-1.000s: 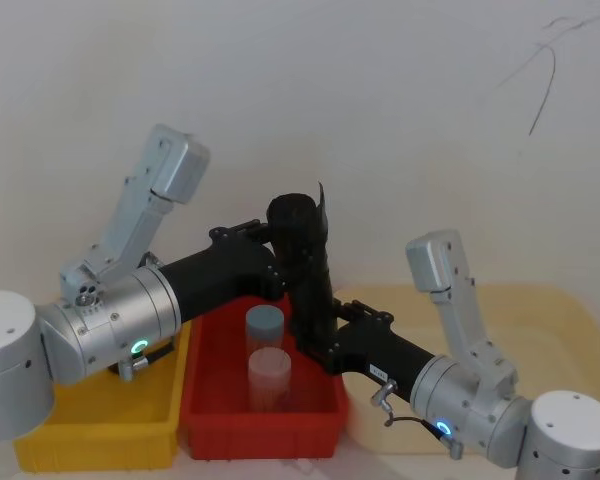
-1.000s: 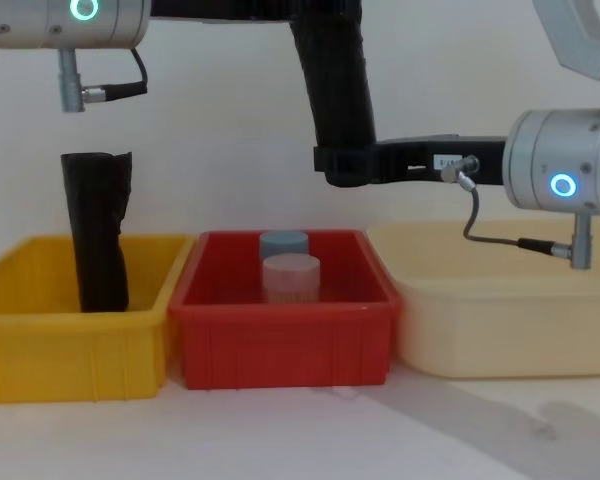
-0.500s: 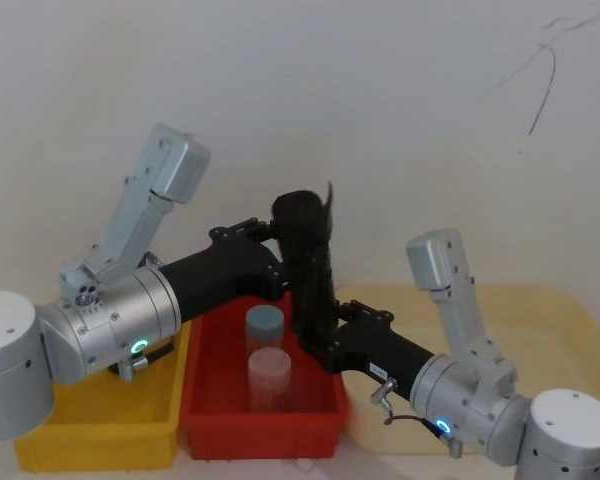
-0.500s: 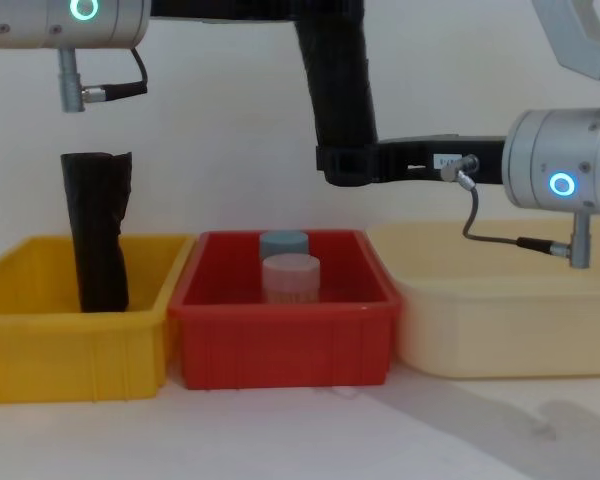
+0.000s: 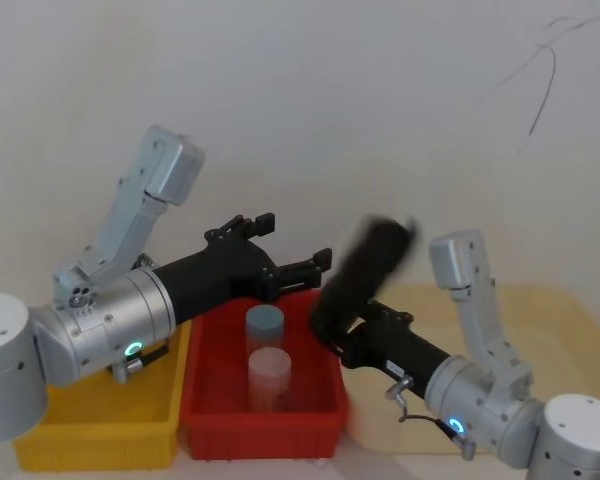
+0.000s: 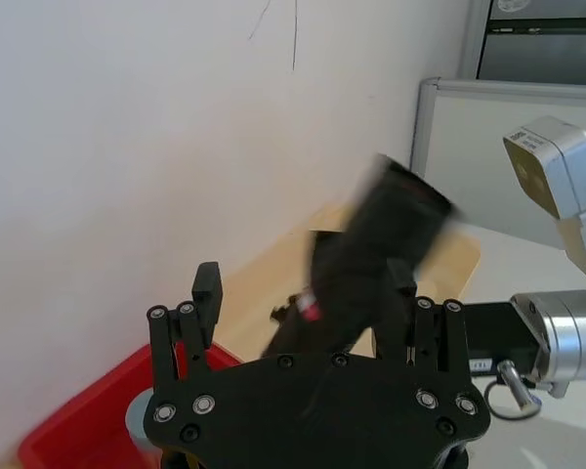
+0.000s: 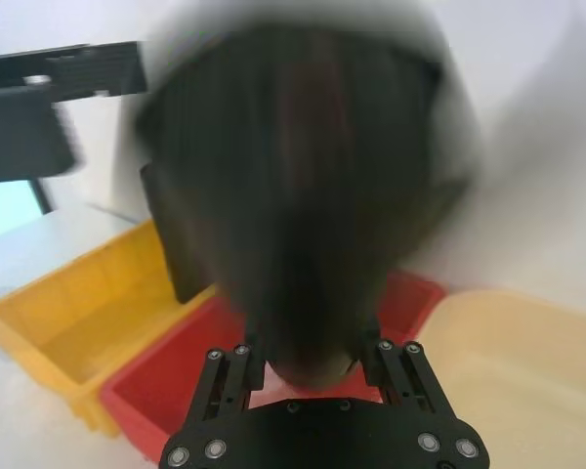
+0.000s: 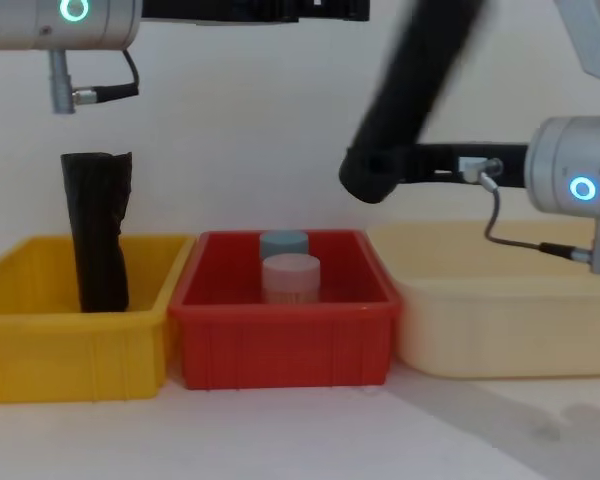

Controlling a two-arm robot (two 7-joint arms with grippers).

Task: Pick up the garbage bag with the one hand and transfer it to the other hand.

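The pale table [image 8: 280, 440] carries three bins in a row: a yellow bin [image 8: 70, 350], a red bin [image 8: 280, 350] and a cream bin [image 8: 500, 335].

The garbage bag [image 8: 410, 90] is matt black plastic; the red bin [image 8: 280, 350] is smooth plastic (slightly glossy).

soft, even room light falls on the pale wall [image 5: 380, 100], with no hard glare. the garbage bag [image 5: 363, 272] is smeared by motion in every view, worst in the right wrist view, where it is a dark blur. the red bin [image 8: 280, 340] is crisp. a faint grey shadow crosses the table [image 8: 280, 440] in front of the cream bin.
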